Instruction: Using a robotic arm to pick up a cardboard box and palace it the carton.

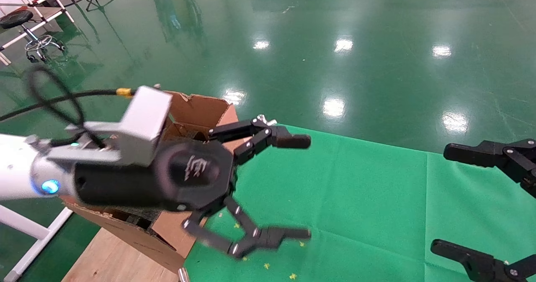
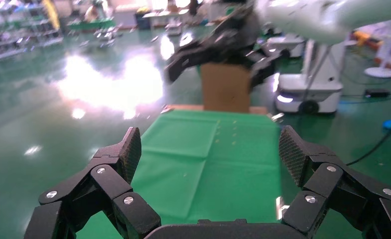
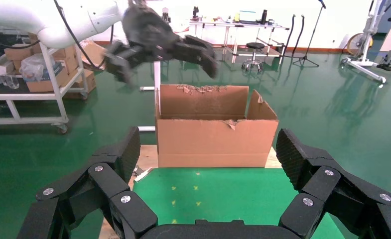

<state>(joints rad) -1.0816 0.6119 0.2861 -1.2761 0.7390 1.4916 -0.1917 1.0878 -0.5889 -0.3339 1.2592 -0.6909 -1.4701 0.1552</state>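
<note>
My left robotic arm (image 1: 16, 173), white with a blue light, reaches in from the left. Its black left gripper (image 1: 301, 187) is open and empty, in the air past the carton's near corner and above the green cloth (image 1: 356, 198). The carton (image 1: 201, 108) is large and brown with torn upright flaps, and stands at the cloth's left end. It also shows in the right wrist view (image 3: 215, 142), with the left gripper (image 3: 166, 69) above it. My right gripper (image 1: 444, 199) is open and empty at the right edge. The small cardboard box is out of view.
The cloth lies on a wooden board (image 1: 117, 257). A stool and stands (image 1: 16, 18) are far back left on the glossy green floor. A shelf cart with boxes (image 3: 34, 74) stands behind the carton. A white wheeled base (image 2: 308, 92) shows beyond the cloth.
</note>
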